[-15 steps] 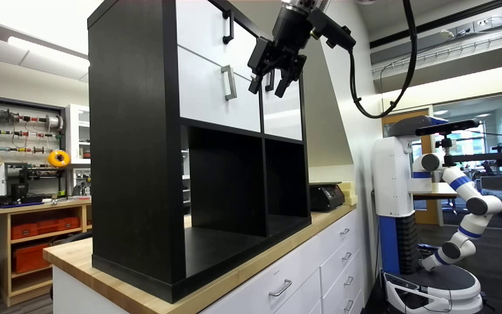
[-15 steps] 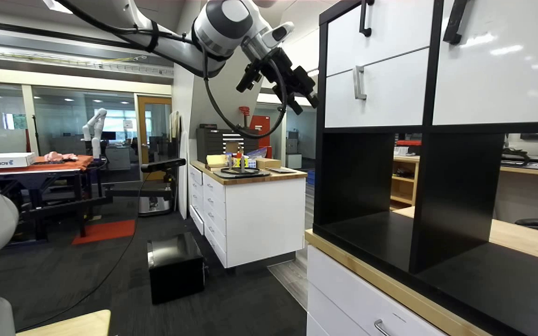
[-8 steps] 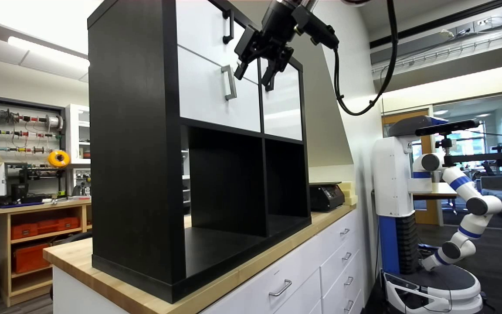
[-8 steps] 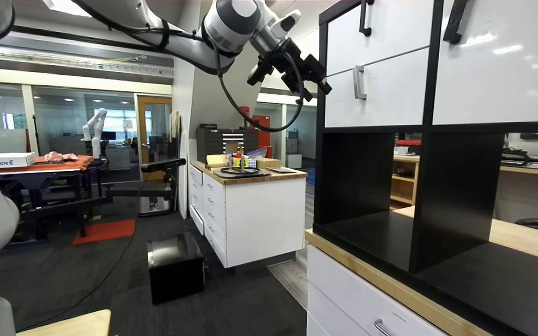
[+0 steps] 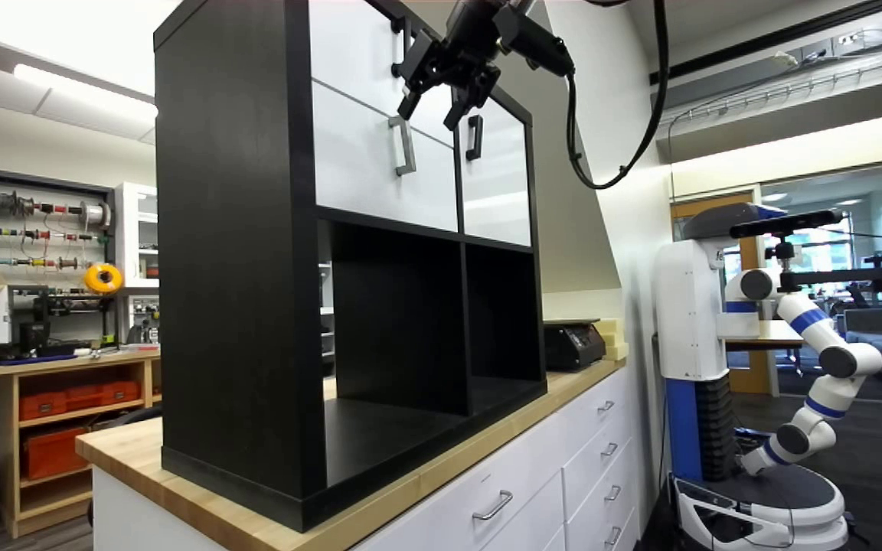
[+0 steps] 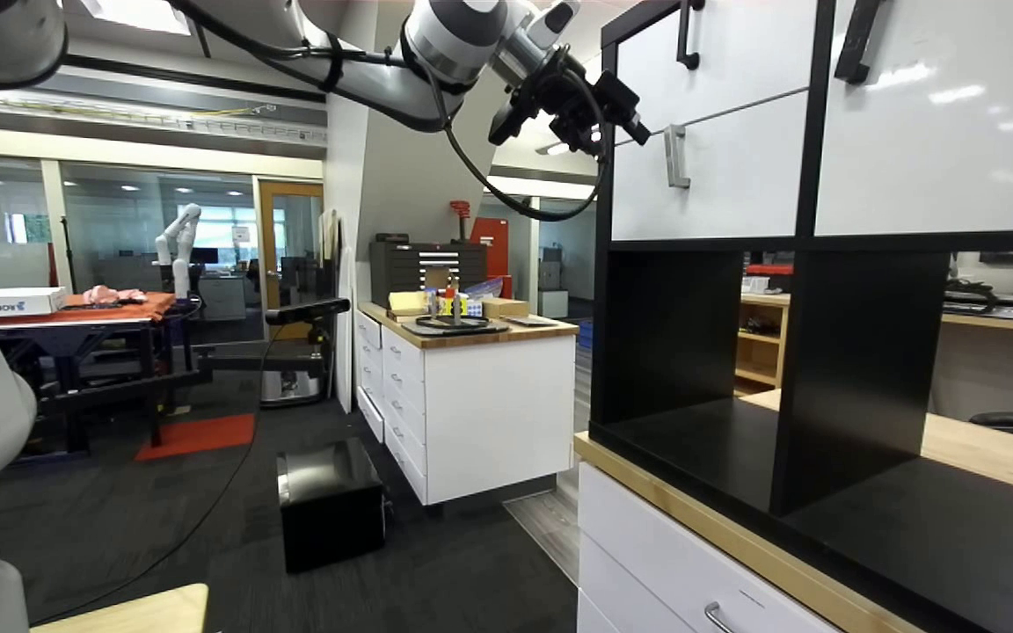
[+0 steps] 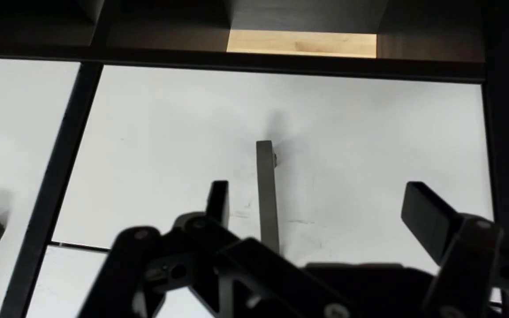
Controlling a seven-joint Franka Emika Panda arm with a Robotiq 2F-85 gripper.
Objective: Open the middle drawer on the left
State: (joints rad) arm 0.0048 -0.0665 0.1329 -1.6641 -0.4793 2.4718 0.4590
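The white left drawer point(image 5: 357, 164) with a grey vertical bar handle point(image 5: 404, 145) is shut, directly above an open cubby. Drawer point(image 6: 735, 185) and handle point(image 6: 675, 156) also show in an exterior view. My gripper point(image 5: 432, 112) is open and empty, in front of the cabinet near the handle's upper end; it also shows here point(image 6: 617, 141). In the wrist view, which stands upside down, the handle point(image 7: 267, 194) appears between the spread fingers of the gripper point(image 7: 316, 194), nearer the left one and beyond the tips. Its lower end there is hidden behind the gripper.
Another white drawer with a black handle point(image 6: 687, 35) sits directly above. A white door with a black handle point(image 5: 475, 138) is in the neighbouring column. The black cabinet frame point(image 5: 227, 252) stands on a wooden counter point(image 5: 410, 490). A cable point(image 6: 550, 211) loops below the wrist.
My gripper has moved closer to the cabinet and upward: left and up in one exterior picture, right and up in another. The jaws have stayed open. The drawer has not moved.
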